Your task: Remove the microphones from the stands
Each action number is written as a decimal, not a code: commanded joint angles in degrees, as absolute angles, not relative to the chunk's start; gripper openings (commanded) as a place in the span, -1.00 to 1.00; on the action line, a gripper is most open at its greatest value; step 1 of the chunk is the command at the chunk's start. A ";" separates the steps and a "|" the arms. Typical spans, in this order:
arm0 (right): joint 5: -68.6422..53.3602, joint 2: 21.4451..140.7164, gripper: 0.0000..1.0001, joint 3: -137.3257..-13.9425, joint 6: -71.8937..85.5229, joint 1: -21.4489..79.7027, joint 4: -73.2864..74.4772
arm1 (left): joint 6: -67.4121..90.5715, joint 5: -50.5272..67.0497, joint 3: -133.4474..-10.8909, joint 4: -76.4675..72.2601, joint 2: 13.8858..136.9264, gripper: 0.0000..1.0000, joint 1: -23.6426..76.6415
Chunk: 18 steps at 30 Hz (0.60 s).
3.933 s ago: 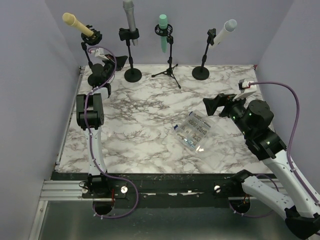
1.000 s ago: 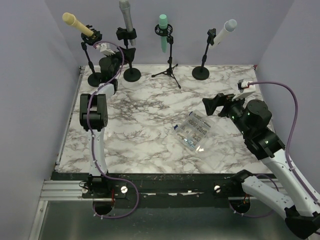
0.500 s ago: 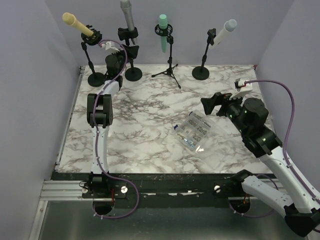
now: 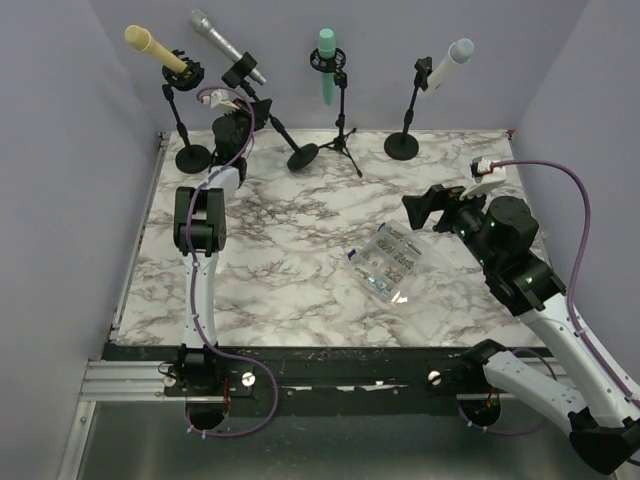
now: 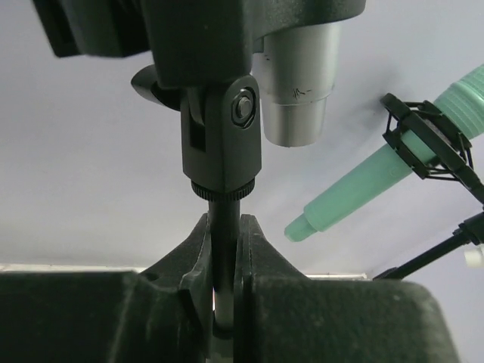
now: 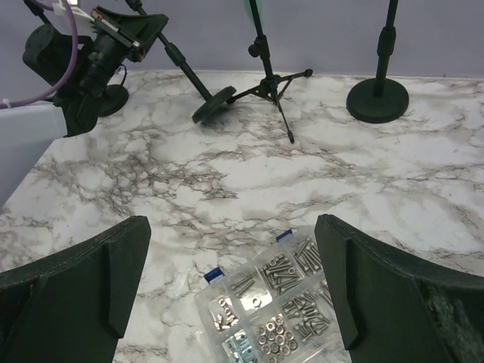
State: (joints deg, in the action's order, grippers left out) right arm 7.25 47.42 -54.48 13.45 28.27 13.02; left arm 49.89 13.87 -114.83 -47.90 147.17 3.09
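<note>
The left gripper (image 5: 223, 243) is pinching the thin pole of the stand (image 4: 275, 122) just under its clip. The whole stand is therefore leaning, with its round base (image 4: 303, 155) tipping up off the marble table (image 4: 280, 290), while the grey microphone (image 4: 215, 35) is sitting in the clip at the top. The right gripper (image 4: 425, 208) is hovering wide and empty above the screw box (image 4: 385, 265), well apart from the stand. The green microphone (image 4: 327, 65) and the yellow microphone (image 4: 150, 45) are flanking the leaning stand closely, probably crowding any pull.

Soft, even overhead light, hardly any shadows anywhere. Only real glare is a small white spot on the clear screw box (image 4: 385, 262); marble tabletop (image 4: 290, 295) around it looks crisp.
</note>
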 commanded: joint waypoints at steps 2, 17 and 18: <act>8.40 46.33 1.00 -54.77 13.27 28.02 11.96 | 46.37 15.39 -106.17 -51.99 140.73 -1.00 4.00; 5.21 45.37 1.00 -52.18 15.70 27.98 11.75 | 24.62 13.12 -72.66 -56.04 116.28 -1.00 9.06; 4.83 45.38 1.00 -52.01 15.91 27.98 11.80 | 23.45 12.66 -70.87 -56.30 114.67 -1.00 9.45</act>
State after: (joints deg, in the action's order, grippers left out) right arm 6.90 45.84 -53.28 14.70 28.27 12.86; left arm 32.47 13.26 -77.52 -54.17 121.32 7.94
